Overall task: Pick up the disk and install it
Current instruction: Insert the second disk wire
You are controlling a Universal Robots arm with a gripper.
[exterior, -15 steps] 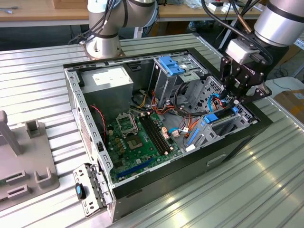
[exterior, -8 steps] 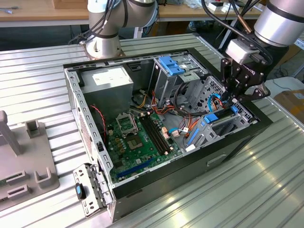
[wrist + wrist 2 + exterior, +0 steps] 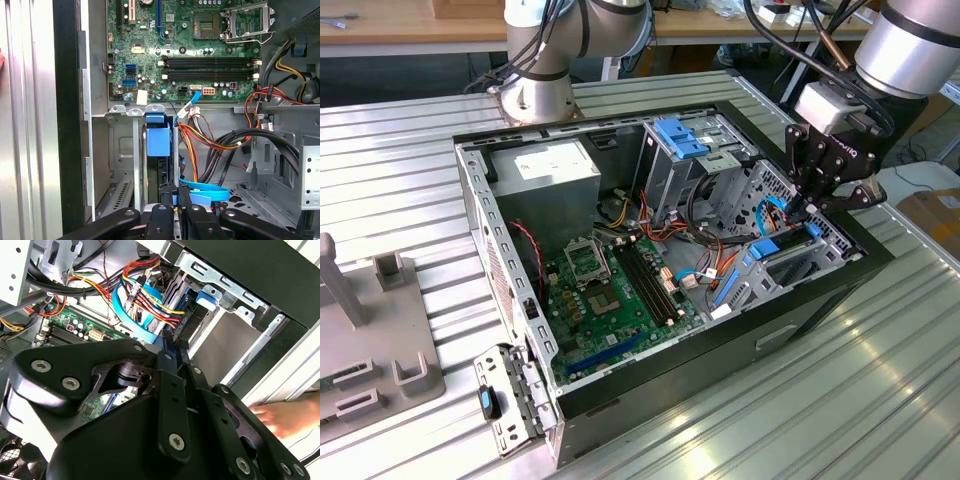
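A ribbed silver metal table [image 3: 410, 150] carries everything here, with a wooden bench [image 3: 390, 25] running behind it and a grey fixture block [image 3: 370, 350] at the exterior view's left. On it lies the open black computer case [image 3: 820, 300], green motherboard [image 3: 620, 290] face up. Down in the drive bay, the disk [image 3: 157, 150] stands on edge, its long axis running along the bay rails, blue carrier tab toward the motherboard. The gripper [image 3: 176, 197] has its fingers drawn narrow, pinching the blue cable at the disk's near edge. A hand [image 3: 282, 417] rests outside the case. The Robotiq logo on the gripper is legible.
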